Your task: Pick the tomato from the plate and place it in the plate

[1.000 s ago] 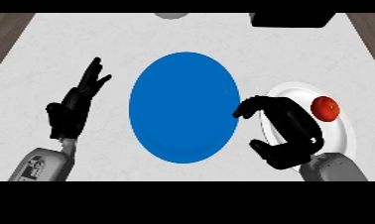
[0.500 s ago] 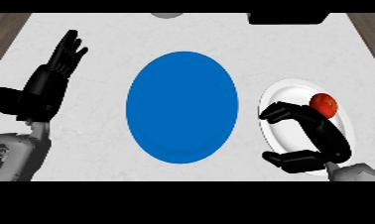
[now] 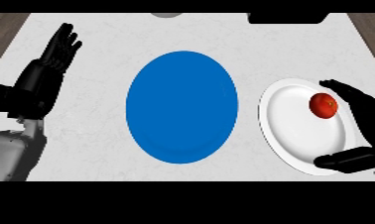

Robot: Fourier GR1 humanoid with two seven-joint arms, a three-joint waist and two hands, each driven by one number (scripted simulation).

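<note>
Tomato point(image 3: 324, 105) on white plate point(image 3: 293, 134), right of blue plate point(image 3: 182, 106); right hand point(image 3: 356, 114) spread wide, cupped just beside it, nothing held, should settle fingers and thumb either side before closing; palm cut off by frame edge; left hand point(image 3: 53, 67) open, resting at left.

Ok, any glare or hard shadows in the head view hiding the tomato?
Head view: even light, no glare; the tomato shows fully on the white plate, with a faint shadow beside it. The right hand is cut off by the view's right edge; the blue plate looks taller than wide.
</note>
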